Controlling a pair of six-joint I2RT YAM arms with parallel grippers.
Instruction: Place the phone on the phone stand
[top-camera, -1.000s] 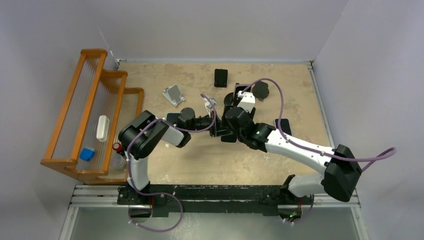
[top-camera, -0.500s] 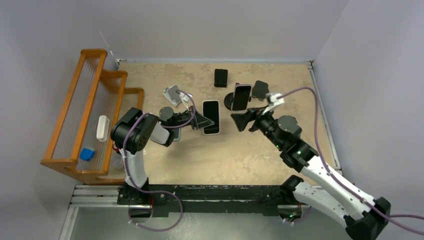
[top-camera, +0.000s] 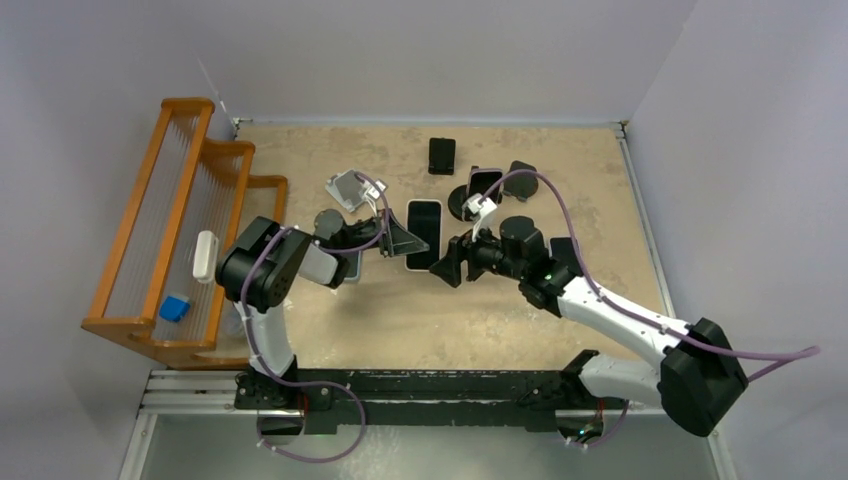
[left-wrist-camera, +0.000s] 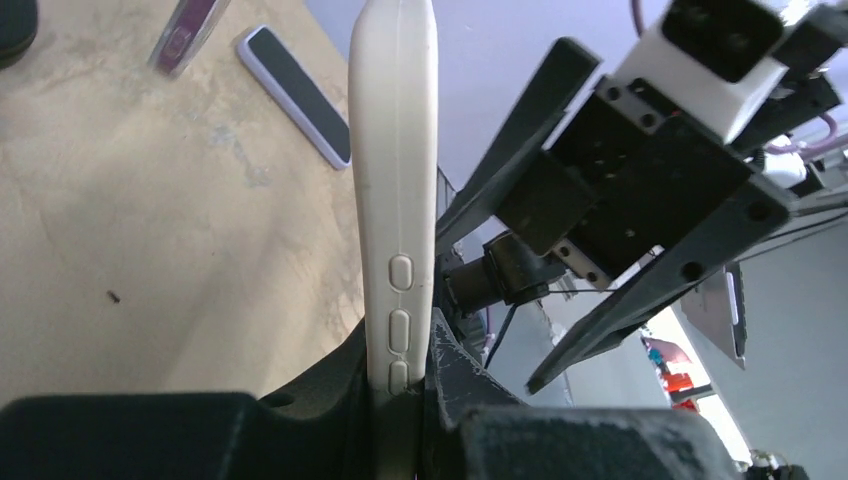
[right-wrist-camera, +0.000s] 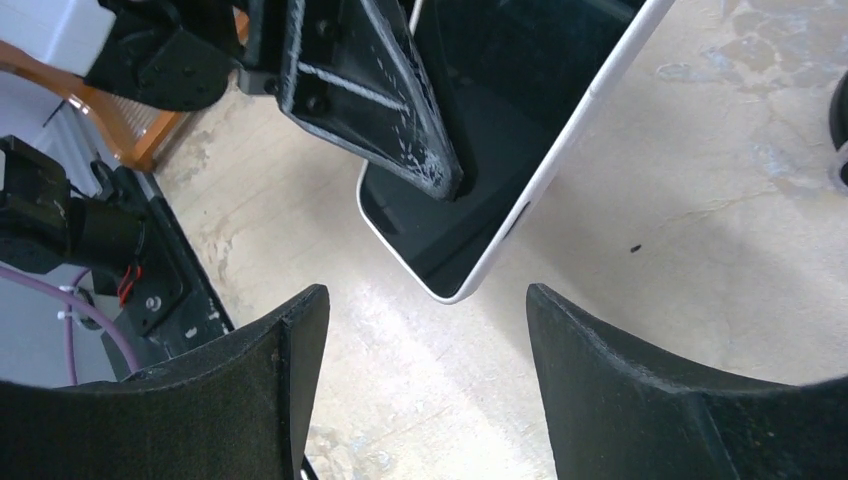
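Tabletop (top-camera: 400, 310): beige and scuffed, carrying everything listed below.
Wooden rack (top-camera: 150, 210): stepped, at the tabletop's left edge, with a white item (top-camera: 205, 255) and a blue item (top-camera: 174, 308) inside.
Right arm (top-camera: 610, 315): reaches from the lower right toward the middle.
Left arm (top-camera: 280, 270): folded, its forearm pointing right.
Right pincer (right-wrist-camera: 420, 300): spread wide and holding nothing. In its own wrist view the two fingers stand either side of the phone's nearest corner, apart from it.
Left pincer (left-wrist-camera: 400, 375): pinching the phone, one finger across the dark screen and the other behind the back (the side buttons show between them).
Phone (top-camera: 423, 222): white case, screen facing up, near the middle of the tabletop between the two pincers. I cannot tell whether its free end touches the tabletop.
Second phone (top-camera: 485, 185): propped on a round black base (top-camera: 460, 205), just right of the held phone.
Silver phone stand (top-camera: 347, 188): bare, near the left arm's wrist.
Black phone stand (top-camera: 441, 155): toward the far edge, well apart from both pincers.
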